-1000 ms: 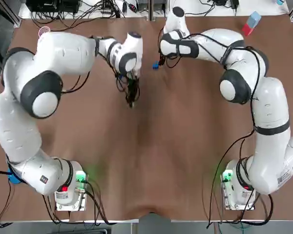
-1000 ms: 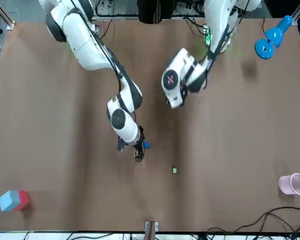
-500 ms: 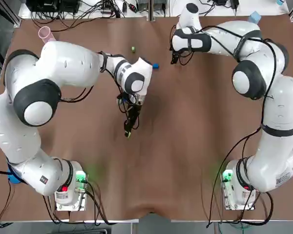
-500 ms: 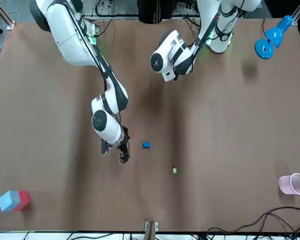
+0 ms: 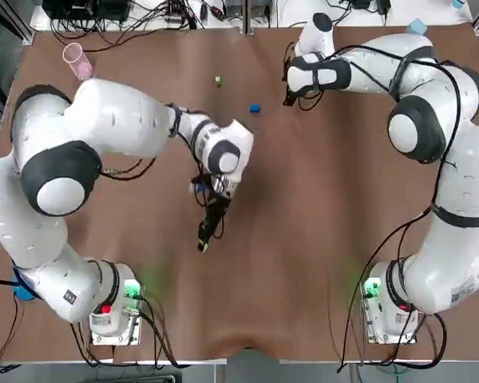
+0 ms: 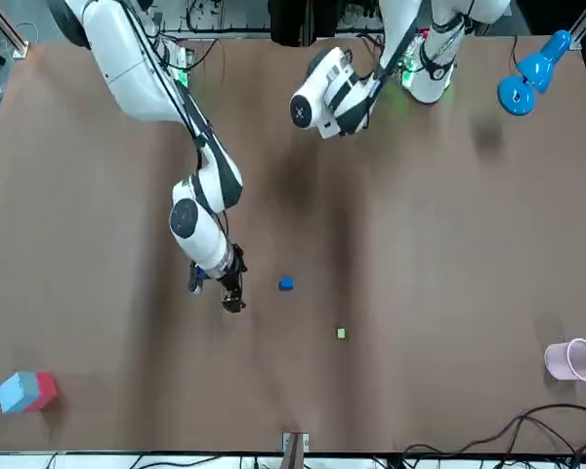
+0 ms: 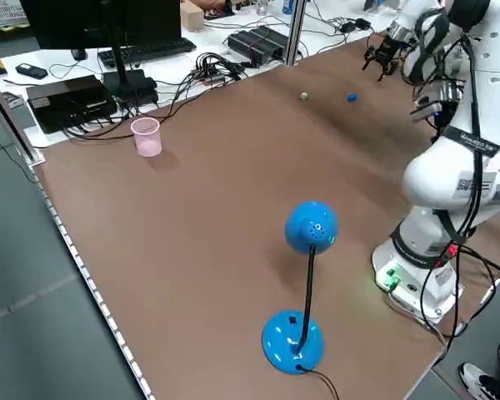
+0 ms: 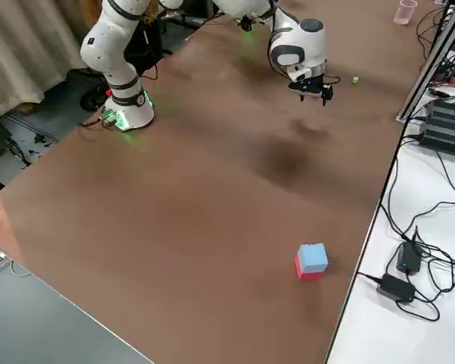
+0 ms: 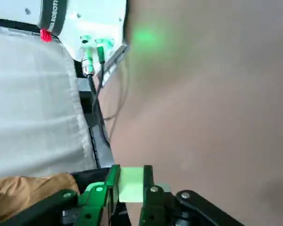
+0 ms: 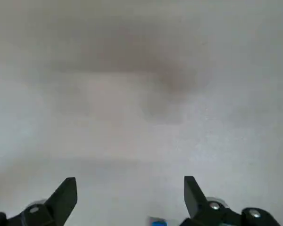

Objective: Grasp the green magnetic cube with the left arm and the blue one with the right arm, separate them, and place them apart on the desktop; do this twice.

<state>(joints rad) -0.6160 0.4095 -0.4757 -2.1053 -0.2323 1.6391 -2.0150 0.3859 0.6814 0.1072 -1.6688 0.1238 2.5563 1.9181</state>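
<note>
The green cube [image 5: 216,80] and the blue cube [image 5: 255,108] lie apart on the brown table, far from the bases; they also show as the green cube [image 6: 341,334] and the blue cube [image 6: 286,284]. My right gripper [image 5: 288,97] hovers to the right of the blue cube, open and empty, its fingers [image 10: 66,193] spread wide over bare table. My left gripper [image 5: 203,239] is drawn back to mid-table, well short of both cubes, pointing toward the bases.
A pink cup [image 5: 74,57] lies at the far left corner. A red-and-blue block [image 6: 24,391] sits at the far right corner. A blue desk lamp [image 7: 304,283] stands on the left side. Cables [image 5: 136,20] run along the far edge.
The right gripper has slid away to the right from the blue cube, which stays on the table. The left arm has pulled back toward its base. Both cubes stay put.
</note>
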